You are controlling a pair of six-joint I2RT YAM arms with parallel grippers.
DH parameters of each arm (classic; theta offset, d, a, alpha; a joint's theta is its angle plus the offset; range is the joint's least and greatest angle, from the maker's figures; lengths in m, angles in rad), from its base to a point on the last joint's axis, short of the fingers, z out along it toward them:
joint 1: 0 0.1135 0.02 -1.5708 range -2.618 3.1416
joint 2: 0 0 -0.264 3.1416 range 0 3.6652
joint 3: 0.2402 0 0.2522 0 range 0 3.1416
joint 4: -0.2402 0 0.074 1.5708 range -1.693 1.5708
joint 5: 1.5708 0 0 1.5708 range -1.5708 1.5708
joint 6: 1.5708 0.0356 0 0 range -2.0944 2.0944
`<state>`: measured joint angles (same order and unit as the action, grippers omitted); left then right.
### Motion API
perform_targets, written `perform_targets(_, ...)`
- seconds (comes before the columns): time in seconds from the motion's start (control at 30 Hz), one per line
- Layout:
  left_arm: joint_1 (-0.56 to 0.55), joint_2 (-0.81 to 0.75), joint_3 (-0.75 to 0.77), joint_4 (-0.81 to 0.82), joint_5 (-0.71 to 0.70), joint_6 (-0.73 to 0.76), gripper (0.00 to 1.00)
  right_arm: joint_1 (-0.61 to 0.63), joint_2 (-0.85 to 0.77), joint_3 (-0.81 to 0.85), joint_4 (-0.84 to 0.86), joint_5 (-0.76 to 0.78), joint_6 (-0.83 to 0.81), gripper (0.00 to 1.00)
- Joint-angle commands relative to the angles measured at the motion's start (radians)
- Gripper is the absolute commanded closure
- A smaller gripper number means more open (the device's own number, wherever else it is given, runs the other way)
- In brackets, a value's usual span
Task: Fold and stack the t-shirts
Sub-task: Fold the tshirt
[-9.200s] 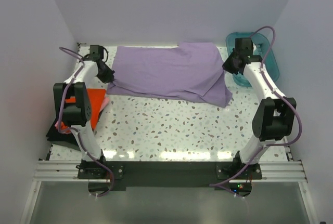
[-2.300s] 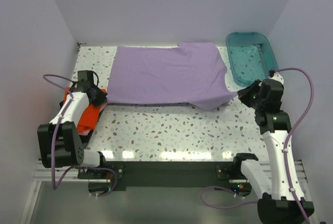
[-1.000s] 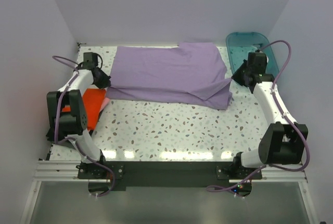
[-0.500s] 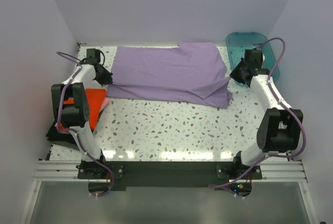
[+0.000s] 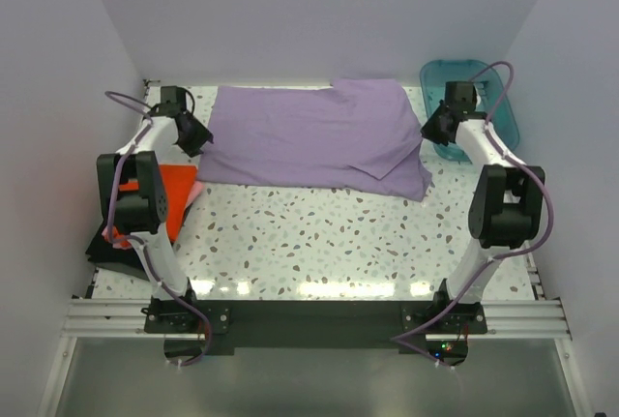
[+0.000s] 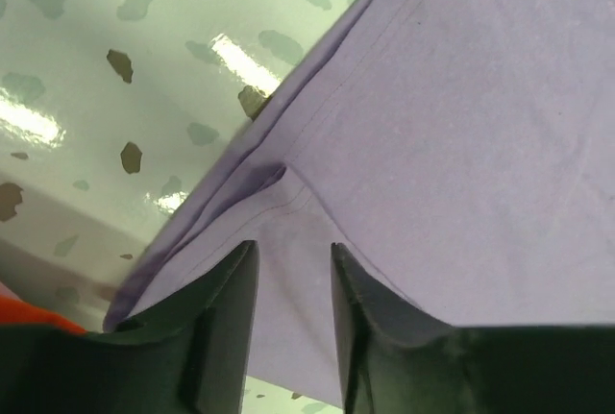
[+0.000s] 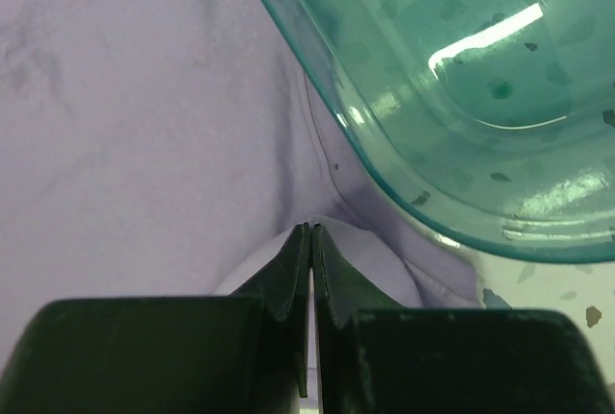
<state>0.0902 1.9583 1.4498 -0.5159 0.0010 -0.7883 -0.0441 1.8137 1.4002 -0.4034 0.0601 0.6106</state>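
The lavender t-shirt (image 5: pixel 309 136) lies folded across the back of the table. My left gripper (image 5: pixel 196 136) is at its left edge. In the left wrist view it (image 6: pixel 293 251) is open, with the purple cloth (image 6: pixel 461 135) showing between the jaws. My right gripper (image 5: pixel 432 130) is at the shirt's right edge, beside the tub. In the right wrist view it (image 7: pixel 309 230) is shut, and the cloth (image 7: pixel 144 97) humps up around the tips. The orange-red shirt (image 5: pixel 172 199) lies at the left edge over a pink sliver (image 5: pixel 196 190) and a dark shirt (image 5: pixel 106 248).
The teal plastic tub (image 5: pixel 503 117) stands at the back right corner, right next to my right gripper; its rim (image 7: pixel 317 59) fills the upper right of the right wrist view. The speckled table (image 5: pixel 319 233) lies in front of the shirt. Walls close the back and sides.
Both grippers raised the shirt's near edge and brought it back down. The right gripper ended close to the tub. The shirt lies folded as before.
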Motion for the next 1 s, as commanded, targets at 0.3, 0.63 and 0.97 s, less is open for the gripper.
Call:
perform_targets(0.3,-0.046,-0.17,-0.155,-0.012,-0.181,-0.098,0.4,0.013,0.104,0.164,-0.028,-0.01,-0.069,0.53)
perform_targets(0.63,-0.144,-0.199,-0.336,-0.026,-0.343,-0.249,0.44,0.14,-0.092,-0.117,0.03,0.044,-0.063,0.43)
perform_targets(0.97,-0.141,-0.16,-0.345,-0.029,-0.381,-0.275,0.45,0.233,-0.06,-0.191,0.087,0.053,0.021,0.53)
